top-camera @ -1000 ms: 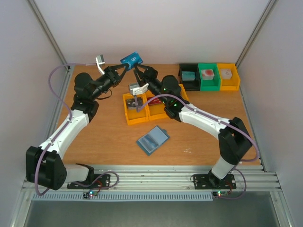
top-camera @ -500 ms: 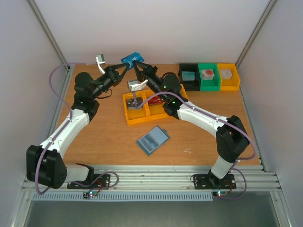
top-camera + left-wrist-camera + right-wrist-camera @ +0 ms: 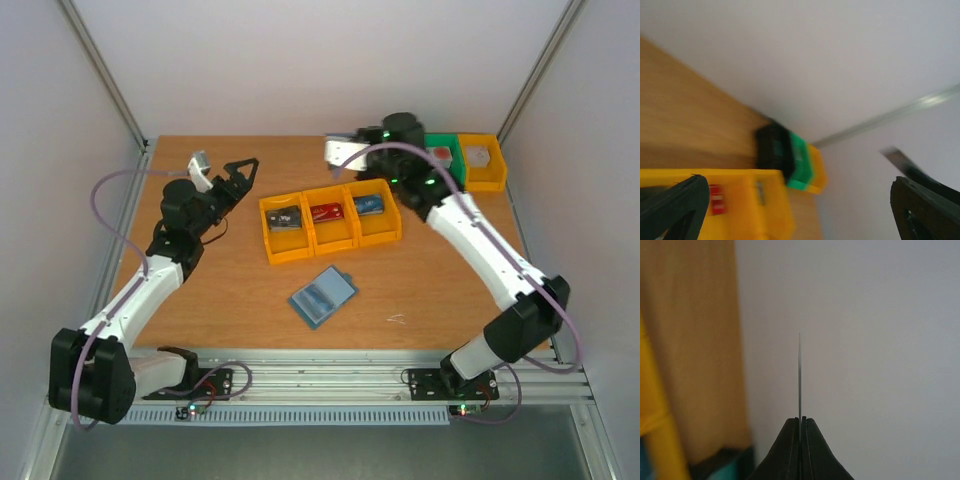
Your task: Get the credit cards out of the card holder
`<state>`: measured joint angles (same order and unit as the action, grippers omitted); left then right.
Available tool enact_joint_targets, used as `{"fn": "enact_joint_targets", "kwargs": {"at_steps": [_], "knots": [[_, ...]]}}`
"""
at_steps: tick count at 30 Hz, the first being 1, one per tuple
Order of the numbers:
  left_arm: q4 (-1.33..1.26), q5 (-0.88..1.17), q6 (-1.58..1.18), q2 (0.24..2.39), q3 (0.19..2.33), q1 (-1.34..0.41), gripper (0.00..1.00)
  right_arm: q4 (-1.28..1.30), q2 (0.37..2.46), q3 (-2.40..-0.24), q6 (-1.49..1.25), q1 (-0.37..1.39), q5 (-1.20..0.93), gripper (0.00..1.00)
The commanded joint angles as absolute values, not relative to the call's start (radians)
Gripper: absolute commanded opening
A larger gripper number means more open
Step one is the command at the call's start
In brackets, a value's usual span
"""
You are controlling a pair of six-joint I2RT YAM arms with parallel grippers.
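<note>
Tabletop (image 3: 220, 290) wooden, card holder (image 3: 323, 296) lying near front; pale grey walls (image 3: 300, 60).

Through the left wrist camera we see only smear: the yellow bins (image 3: 740, 220) run off the bottom edge, their contents unreadable. The right gripper (image 3: 800, 420) pinches a thin sliver (image 3: 799, 375) seen edge-on; we cannot tell what it is or its colour.

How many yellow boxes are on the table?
4. Three stand side by side mid-table: the left box, the middle box, the right box. The fourth box is far right, beside the green box. The right arm may hide more there.
</note>
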<state>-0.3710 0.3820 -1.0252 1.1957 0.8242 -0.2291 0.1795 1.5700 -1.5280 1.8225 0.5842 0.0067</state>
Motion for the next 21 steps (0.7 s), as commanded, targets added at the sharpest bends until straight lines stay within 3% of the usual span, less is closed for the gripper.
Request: {"fn": "enact_joint_targets", "kwargs": {"at_steps": [1, 6, 21], "knots": [[-0.123, 0.043, -0.842, 1.149, 0.743, -0.19, 0.99, 0.902, 1.547, -1.574, 1.531, 0.447, -0.133, 0.01], [-0.097, -0.097, -0.626, 1.144, 0.642, -0.187, 0.99, 0.867, 1.616, -1.496, 1.533, 0.383, -0.084, 0.01], [-0.043, -0.15, -0.637, 1.138, 0.528, -0.186, 0.99, 0.471, 1.854, -1.439, 1.771, 0.347, 0.09, 0.01]]}}
